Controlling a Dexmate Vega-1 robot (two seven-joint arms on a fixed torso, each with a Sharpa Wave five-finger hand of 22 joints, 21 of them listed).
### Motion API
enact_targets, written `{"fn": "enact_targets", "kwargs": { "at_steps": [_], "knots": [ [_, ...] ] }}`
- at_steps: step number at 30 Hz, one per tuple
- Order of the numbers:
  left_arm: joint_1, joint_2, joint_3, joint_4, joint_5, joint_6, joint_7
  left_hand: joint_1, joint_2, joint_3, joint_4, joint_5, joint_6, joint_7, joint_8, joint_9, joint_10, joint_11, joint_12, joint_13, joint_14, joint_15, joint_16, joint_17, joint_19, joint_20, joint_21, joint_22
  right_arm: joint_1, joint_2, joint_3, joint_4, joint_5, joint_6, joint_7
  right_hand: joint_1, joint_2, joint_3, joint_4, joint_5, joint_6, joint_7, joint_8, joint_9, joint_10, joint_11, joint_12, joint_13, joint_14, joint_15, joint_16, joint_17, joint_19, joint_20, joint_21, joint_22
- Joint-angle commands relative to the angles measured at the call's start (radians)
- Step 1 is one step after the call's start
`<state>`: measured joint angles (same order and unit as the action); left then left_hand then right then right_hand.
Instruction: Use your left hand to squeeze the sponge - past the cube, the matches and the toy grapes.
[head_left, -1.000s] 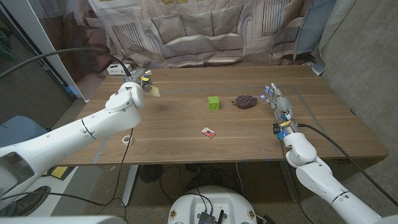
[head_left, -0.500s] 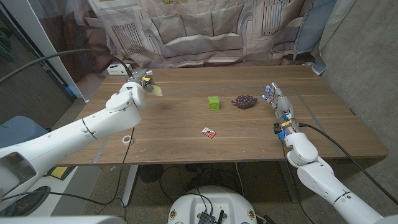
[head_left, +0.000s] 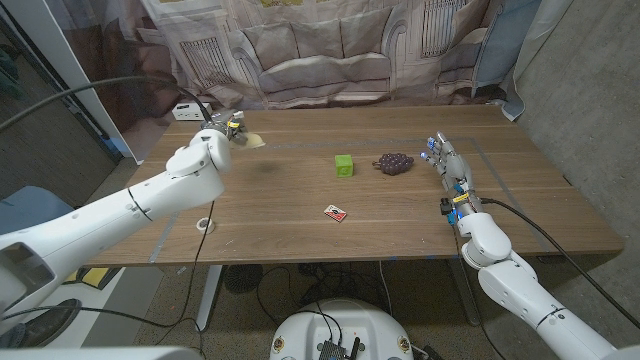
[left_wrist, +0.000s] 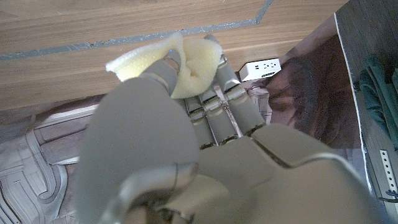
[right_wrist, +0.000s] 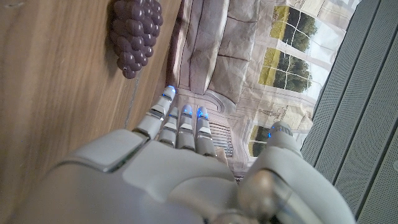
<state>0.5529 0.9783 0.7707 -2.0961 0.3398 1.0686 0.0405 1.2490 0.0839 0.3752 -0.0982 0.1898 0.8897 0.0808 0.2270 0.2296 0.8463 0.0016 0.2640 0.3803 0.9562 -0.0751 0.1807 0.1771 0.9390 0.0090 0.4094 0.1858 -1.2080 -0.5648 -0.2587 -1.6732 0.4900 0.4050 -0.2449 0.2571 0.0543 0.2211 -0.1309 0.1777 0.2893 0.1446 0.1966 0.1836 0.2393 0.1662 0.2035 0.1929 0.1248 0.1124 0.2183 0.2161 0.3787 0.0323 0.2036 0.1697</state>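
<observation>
Since a second ago the left arm has drawn its left hand (head_left: 222, 128) slightly back toward the table's (head_left: 300, 230) far left corner; the squeeze looks under way; that hand's fingers are clamped round the yellow sponge (left_wrist: 186, 62), crumpled in its grip above the wood; the right hand (head_left: 447, 165) stands on edge, fingers apart, near the toy grapes (head_left: 392, 162)
</observation>
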Motion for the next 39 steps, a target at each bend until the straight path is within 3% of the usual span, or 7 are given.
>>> {"fn": "enact_targets", "kwargs": {
  "at_steps": [1,13,32,39],
  "knots": [
    [-0.024,0.025,0.016,-0.003,0.027,-0.012,-0.053,-0.022,-0.015,-0.009,0.005,0.001,-0.014,0.0,-0.011,0.001,-0.014,-0.006,-0.015,-0.003,-0.032,0.004,-0.007,0.002,-0.03,0.011,-0.012,-0.001,0.006,0.008,-0.003,0.018,0.008,0.01,0.007,0.008,0.005,-0.001,-0.003,-0.001,0.01,0.003,0.0,0.003,0.013,0.001,0.0,0.002,0.011,0.001,0.002,0.006,0.01,-0.002,-0.002,0.004],
    [-0.061,0.037,0.044,0.003,0.086,-0.019,-0.127,-0.103,-0.039,-0.039,0.016,-0.002,-0.074,-0.01,-0.035,-0.007,-0.076,0.001,-0.055,-0.02,-0.181,0.036,-0.013,0.005,-0.153,0.024,-0.066,-0.002,0.018,0.014,-0.008,0.033,0.01,0.013,0.011,0.008,0.006,-0.001,-0.003,-0.001,0.014,0.004,0.001,0.003,0.017,0.003,0.001,0.002,0.016,0.0,0.003,0.006,0.014,-0.001,-0.001,0.004],
    [-0.06,0.005,0.04,0.03,0.137,-0.04,-0.167,-0.131,-0.043,-0.047,0.017,-0.001,-0.113,-0.005,-0.042,-0.011,-0.109,0.005,-0.065,-0.026,-0.203,0.047,-0.003,0.004,-0.166,0.029,-0.075,-0.002,0.018,0.009,-0.004,0.032,0.015,0.01,0.01,0.01,0.006,-0.001,-0.003,-0.001,0.015,0.003,0.001,0.003,0.016,0.004,0.0,0.002,0.017,-0.001,0.002,0.006,0.019,-0.001,-0.001,0.004],
    [-0.048,-0.014,0.029,0.041,0.139,-0.046,-0.157,-0.114,-0.037,-0.036,-0.005,0.002,-0.08,-0.011,-0.024,-0.012,-0.07,-0.007,-0.043,-0.021,-0.177,0.036,0.011,0.003,-0.144,0.026,-0.07,-0.002,0.011,0.003,0.001,0.023,0.015,0.007,0.007,0.011,0.007,-0.001,-0.004,-0.001,0.015,0.004,0.0,0.003,0.018,0.004,0.001,0.002,0.018,-0.002,0.002,0.006,0.021,-0.002,0.0,0.004]
  ]
}}
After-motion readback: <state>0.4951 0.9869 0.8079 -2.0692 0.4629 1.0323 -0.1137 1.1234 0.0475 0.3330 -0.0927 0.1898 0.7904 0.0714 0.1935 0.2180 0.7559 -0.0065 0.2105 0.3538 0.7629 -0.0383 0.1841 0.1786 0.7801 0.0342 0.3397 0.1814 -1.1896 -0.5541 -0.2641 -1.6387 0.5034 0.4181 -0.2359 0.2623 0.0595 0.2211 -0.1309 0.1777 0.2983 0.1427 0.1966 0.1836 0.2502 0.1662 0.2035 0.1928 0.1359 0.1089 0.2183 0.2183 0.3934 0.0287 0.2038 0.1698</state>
